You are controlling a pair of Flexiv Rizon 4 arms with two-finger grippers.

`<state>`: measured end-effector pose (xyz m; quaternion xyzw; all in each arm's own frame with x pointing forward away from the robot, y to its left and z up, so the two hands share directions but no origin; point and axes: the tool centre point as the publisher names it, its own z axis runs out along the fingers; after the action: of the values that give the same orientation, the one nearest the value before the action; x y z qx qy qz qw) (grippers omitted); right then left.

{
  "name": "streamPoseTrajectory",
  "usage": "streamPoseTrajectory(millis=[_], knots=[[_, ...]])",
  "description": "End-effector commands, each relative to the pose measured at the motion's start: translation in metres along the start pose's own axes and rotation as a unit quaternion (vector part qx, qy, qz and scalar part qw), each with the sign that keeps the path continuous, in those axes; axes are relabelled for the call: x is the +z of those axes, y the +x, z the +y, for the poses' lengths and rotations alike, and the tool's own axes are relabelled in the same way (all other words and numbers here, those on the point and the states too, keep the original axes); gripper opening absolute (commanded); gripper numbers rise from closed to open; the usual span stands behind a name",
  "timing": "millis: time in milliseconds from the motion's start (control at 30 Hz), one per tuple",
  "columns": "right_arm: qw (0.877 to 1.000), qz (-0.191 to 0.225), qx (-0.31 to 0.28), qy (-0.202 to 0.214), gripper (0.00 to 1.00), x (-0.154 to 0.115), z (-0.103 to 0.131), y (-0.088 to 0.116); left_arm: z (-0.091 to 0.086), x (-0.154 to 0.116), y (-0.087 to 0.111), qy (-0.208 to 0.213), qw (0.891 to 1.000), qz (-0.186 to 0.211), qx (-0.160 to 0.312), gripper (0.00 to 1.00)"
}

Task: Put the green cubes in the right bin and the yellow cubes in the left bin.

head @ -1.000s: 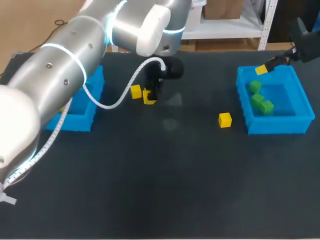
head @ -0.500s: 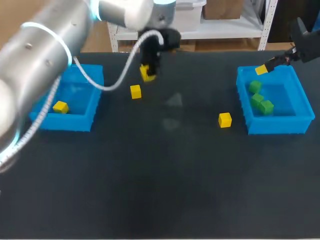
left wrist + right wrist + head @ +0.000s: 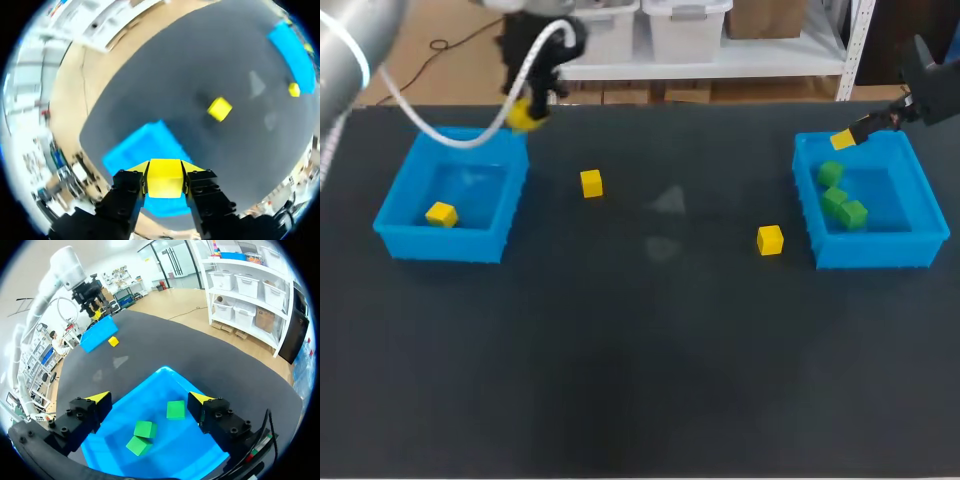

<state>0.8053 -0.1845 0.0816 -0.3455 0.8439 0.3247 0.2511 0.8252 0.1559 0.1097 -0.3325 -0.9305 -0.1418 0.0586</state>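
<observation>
L gripper (image 3: pixel 527 112) is clamped on the held yellow cube (image 3: pixel 164 184), above the far corner of the left bin (image 3: pixel 450 245); not yet released. R gripper (image 3: pixel 150 401) hangs w/ fingers apart over the right bin (image 3: pixel 875 252). Done: 3 green cubes (image 3: pixel 835 198) in right bin, 1 binned yellow cube (image 3: pixel 441 213) in left bin. Remaining, est.: drop held cube, then fetch 2 loose yellow cubes (image 3: pixel 591 183) from the table (image 3: pixel 640 380).

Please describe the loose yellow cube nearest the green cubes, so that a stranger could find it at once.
Start from the blue plastic bin at the table's right, which holds three green cubes. Just outside its left wall, on the dark tabletop, lies a small yellow cube. It alone lies beside this bin; the other loose yellow cube lies near the opposite blue bin.
</observation>
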Motion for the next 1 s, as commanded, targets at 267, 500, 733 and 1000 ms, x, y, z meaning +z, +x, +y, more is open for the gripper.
streamPoseTrajectory(millis=[267, 500, 733, 1000], knots=[[1.0, -0.001, -0.001, 0.001, 1.0, 0.0, 0.001, 0.001, 0.008, 0.04, 0.107, -0.028, 0.993, -0.014, -0.113, 0.0], [1.0, -0.001, -0.001, 0.001, 1.0, 0.0, 0.001, 0.001, 0.004, 0.031, 0.092, -0.003, 0.99, -0.044, -0.131, 1.0], [1.0, -0.001, -0.001, 0.001, 1.0, 0.0, 0.001, 0.001, -0.028, -0.01, 0.049, 0.012, 0.991, -0.132, -0.014, 1.0], [1.0, -0.001, -0.001, 0.001, 1.0, 0.0, 0.001, 0.001, -0.074, -0.021, -0.007, 0.016, 0.977, -0.158, 0.141, 1.0]])
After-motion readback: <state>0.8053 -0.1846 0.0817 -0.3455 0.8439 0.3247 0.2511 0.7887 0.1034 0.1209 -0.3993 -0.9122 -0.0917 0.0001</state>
